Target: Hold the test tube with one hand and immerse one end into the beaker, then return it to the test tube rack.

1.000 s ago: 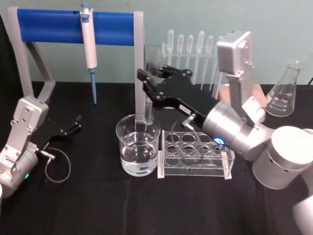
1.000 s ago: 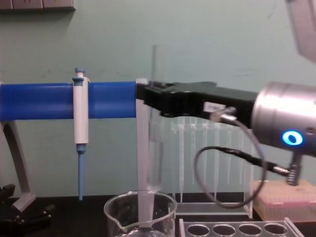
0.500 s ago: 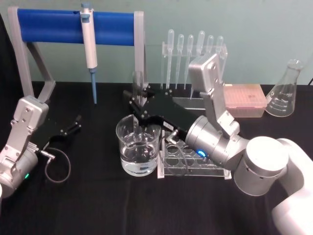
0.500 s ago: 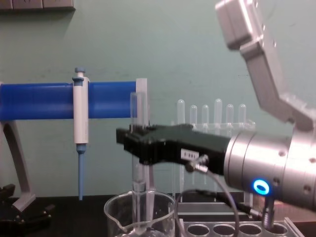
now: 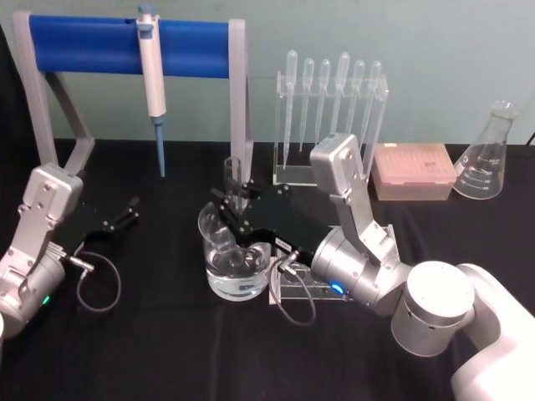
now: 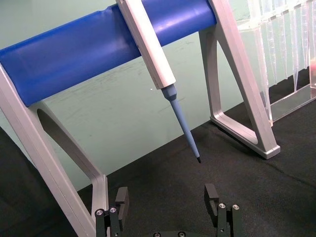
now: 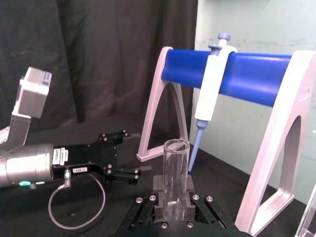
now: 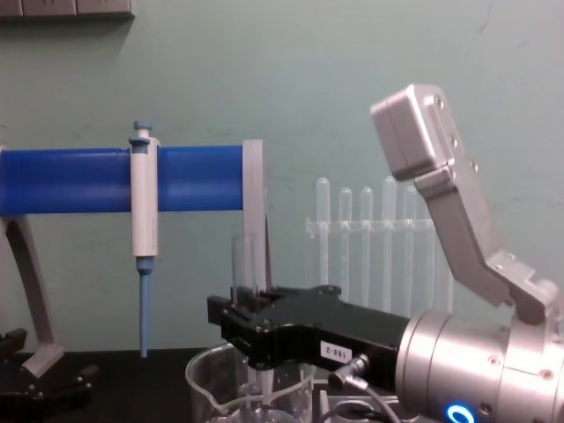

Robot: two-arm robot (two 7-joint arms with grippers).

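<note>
The test tube (image 5: 233,177) stands upright, a clear glass tube whose lower end dips into the beaker (image 5: 213,267), which holds water. My right gripper (image 5: 234,207) is shut on the tube just above the beaker's rim. The chest view has the tube (image 8: 241,260) rising out of the black right gripper (image 8: 231,319) over the beaker rim (image 8: 202,374). In the right wrist view the tube (image 7: 176,165) sits clamped between the fingers (image 7: 159,193). My left gripper (image 5: 119,218) is held open above the table at the left, holding nothing; its open form also shows as the left gripper (image 6: 167,198).
A blue-barred stand (image 5: 92,43) carries a white-and-blue pipettor (image 5: 153,79) behind the beaker. A rack of plastic pipettes (image 5: 330,92), a pink tip box (image 5: 414,171) and a flask (image 5: 486,154) stand at the back right. A clear tube rack (image 5: 290,293) lies under my right arm.
My right gripper has come down with the test tube, so the tube's lower end has gone from above the beaker into it. The left arm has not moved.
</note>
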